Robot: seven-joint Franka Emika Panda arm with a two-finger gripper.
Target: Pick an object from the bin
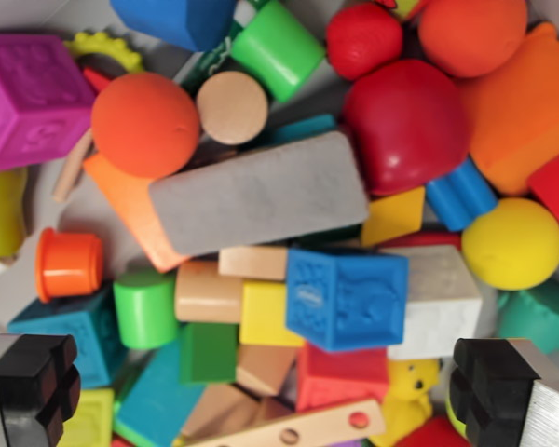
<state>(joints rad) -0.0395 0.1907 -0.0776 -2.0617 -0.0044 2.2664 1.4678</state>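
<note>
Claw fingers stand wide apart, one black pad at the wrist view's lower left and the other at its lower right, with nothing between them but the heap below. They touch no toy.

Under the claw lies a bin packed with toys. A blue cube with raised patterns sits just above the midpoint of the gap, a little toward the wrist view's right. Beside it on the left is a yellow block, and below it a red block. A green block and a wooden strip with holes lie low in the gap, nearest the claw's midpoint. A green cylinder stands further left.

Higher in the view, a long grey block lies tilted across the heap, touching an orange ball. A dark red ball rests to its right, and a yellow ball near the right edge. A purple cube fills the upper left corner.

Pale grey bin floor shows in small patches between the toys on the left. The room cannot be seen.
</note>
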